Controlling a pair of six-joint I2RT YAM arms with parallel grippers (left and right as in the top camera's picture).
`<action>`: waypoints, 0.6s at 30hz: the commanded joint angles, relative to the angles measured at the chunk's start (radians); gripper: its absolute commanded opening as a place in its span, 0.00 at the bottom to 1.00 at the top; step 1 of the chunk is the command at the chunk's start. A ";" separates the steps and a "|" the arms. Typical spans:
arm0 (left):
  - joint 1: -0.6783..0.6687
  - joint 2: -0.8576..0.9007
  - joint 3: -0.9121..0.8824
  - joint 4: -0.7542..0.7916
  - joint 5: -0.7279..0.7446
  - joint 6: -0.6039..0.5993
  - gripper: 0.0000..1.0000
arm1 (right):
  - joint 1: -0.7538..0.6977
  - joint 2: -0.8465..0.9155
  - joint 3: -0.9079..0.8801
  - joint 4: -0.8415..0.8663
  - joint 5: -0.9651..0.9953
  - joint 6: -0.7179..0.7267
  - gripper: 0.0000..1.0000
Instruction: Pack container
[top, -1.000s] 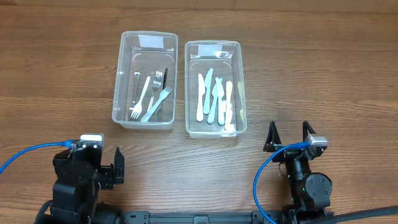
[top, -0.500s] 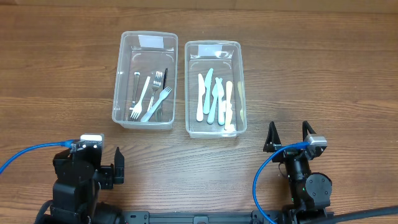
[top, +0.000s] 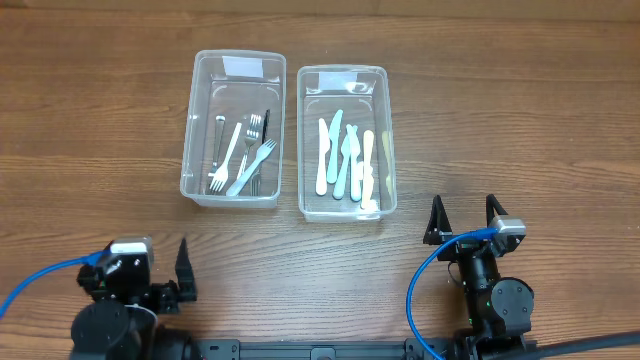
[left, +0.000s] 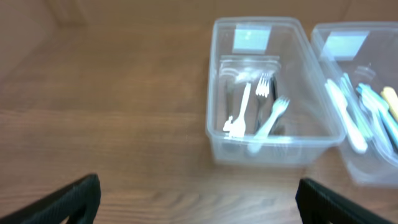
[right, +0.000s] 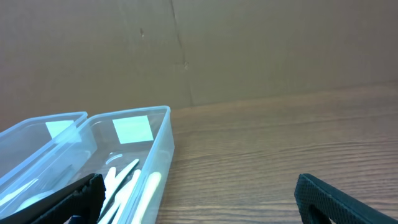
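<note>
1. On the wooden surface (top: 520, 110), toward the far side: two clear plastic containers side by side, just apart, long sides parallel.
2. In the left container (top: 236, 92): a loose heap of forks (top: 243, 158) in white, pale blue and darker tones, gathered toward the near end; a pale label on the far wall.
3. In the right container (top: 345, 98): knives (top: 345, 160) in white, pale blue and cream, laid lengthwise; a similar label at the far end.
4. At the near left edge: left end effector (left: 198, 183), jaws spread fully wide, gripping nothing, facing the left container and well apart from it.
5. At the near right: right end effector (top: 464, 215), jaws likewise fully apart and empty, near the right container's near right corner, not touching it.
6. Looping beside the right arm: a blue cable (top: 412, 285).
</note>
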 joint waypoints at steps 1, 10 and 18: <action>0.039 -0.109 -0.173 0.146 0.141 0.073 1.00 | -0.001 -0.009 -0.010 0.005 -0.002 -0.004 1.00; 0.038 -0.130 -0.610 0.939 0.169 0.123 1.00 | -0.001 -0.009 -0.010 0.005 -0.002 -0.004 1.00; 0.038 -0.130 -0.660 0.893 0.214 0.147 1.00 | -0.001 -0.009 -0.010 0.005 -0.002 -0.004 1.00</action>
